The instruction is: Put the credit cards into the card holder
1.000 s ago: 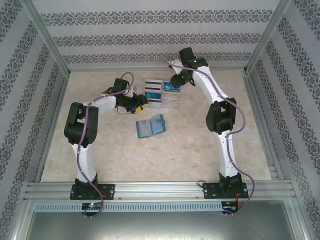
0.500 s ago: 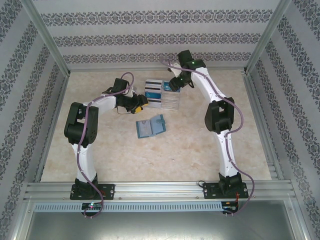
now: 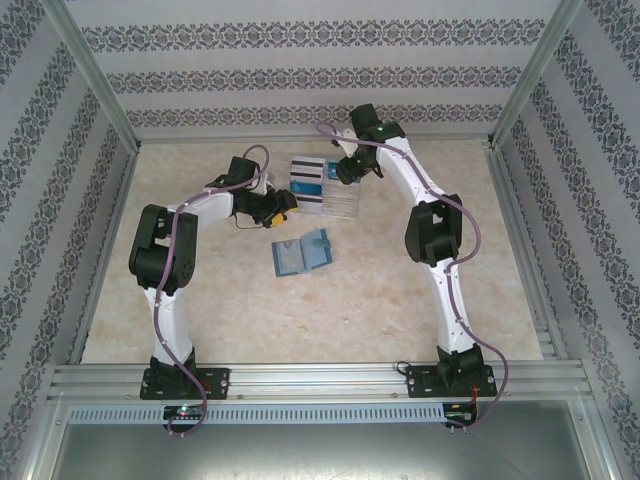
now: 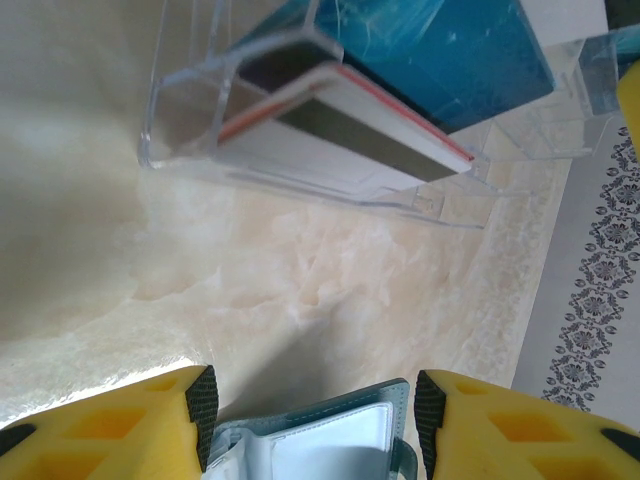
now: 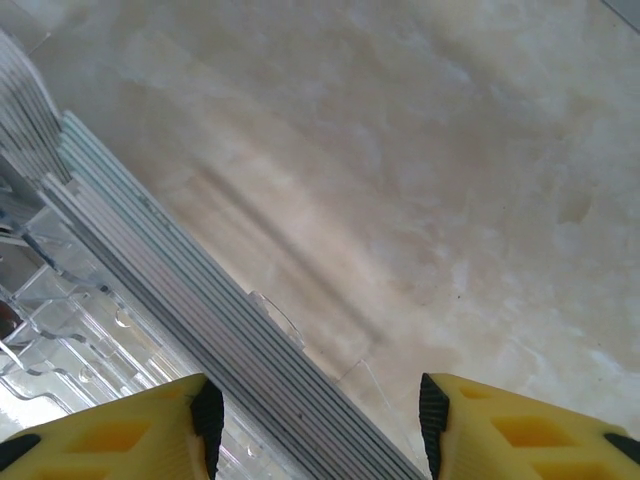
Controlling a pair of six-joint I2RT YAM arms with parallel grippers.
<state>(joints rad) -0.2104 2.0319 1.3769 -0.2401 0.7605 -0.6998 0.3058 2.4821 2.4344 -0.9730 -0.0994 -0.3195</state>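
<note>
The card holder (image 3: 302, 254) lies open on the table, teal with pale blue pockets. Its edge (image 4: 320, 445) shows low between my left gripper's (image 4: 315, 410) yellow fingers, which stand apart without pressing it. Above the table, my left gripper (image 3: 283, 208) sits just left of a clear rack (image 3: 342, 203). The credit cards (image 3: 308, 185) stand in that rack: a white one with a dark stripe (image 4: 350, 130) and a teal one (image 4: 440, 50). My right gripper (image 3: 342, 168) hovers open over the rack's back edge. Only the ribbed clear plastic (image 5: 200, 330) and table are visible between its fingers (image 5: 320, 420).
The clear rack's wall (image 4: 190, 90) stands close ahead of the left gripper. Patterned walls enclose the table at the back and sides. An aluminium rail (image 3: 320, 378) runs along the near edge by the arm bases. Bare marble table (image 3: 300, 320) lies in front of the holder.
The right gripper has come down a little over the rack. The left arm and the card holder have not moved.
</note>
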